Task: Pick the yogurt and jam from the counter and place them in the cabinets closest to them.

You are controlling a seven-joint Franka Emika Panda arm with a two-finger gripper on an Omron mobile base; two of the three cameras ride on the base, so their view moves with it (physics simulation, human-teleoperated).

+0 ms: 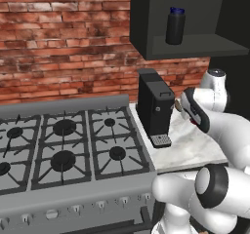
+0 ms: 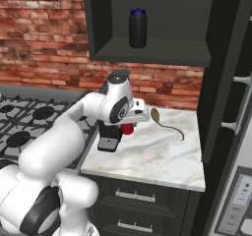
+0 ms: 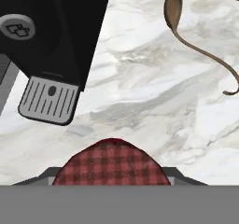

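Red brick wall (image 1: 63, 43) behind grey gas stove (image 1: 63, 150); black coffee machine (image 1: 155, 108) beside stove.

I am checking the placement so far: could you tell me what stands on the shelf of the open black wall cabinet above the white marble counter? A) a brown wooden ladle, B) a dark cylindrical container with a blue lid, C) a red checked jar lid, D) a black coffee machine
B: a dark cylindrical container with a blue lid stands upright on the shelf of the open black wall cabinet, while the brown wooden ladle lies on the white marble counter.
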